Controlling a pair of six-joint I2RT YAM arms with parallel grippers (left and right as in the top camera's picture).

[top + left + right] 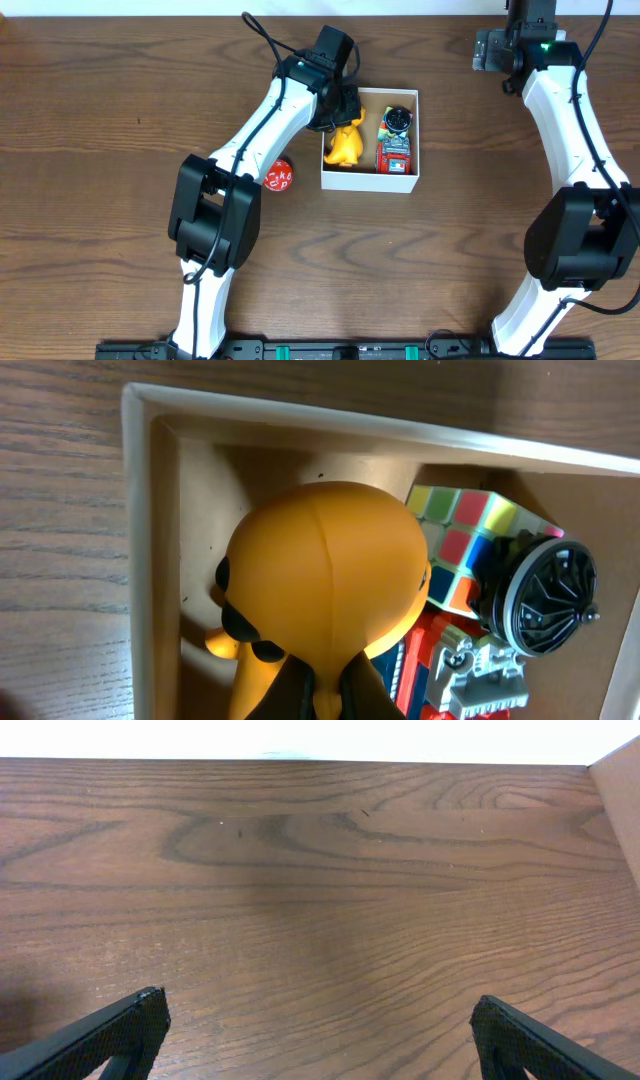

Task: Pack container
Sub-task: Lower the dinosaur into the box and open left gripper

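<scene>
The container (368, 182) is a small square white-walled box with a brown inside, at the table's middle back. In it are a yellow-orange toy figure (345, 146), a red and blue toy with grey parts (394, 157) and a black round toy (399, 119). My left gripper (340, 112) is shut on the yellow toy figure (325, 580) and holds it inside the container's left half (150, 510). A colourful cube (462, 535) lies behind it. My right gripper (318, 1020) is open and empty over bare table at the back right.
A red ball with white letters (279, 176) lies on the table left of the container, beside my left arm. A beige surface shows at the right edge of the right wrist view (620, 780).
</scene>
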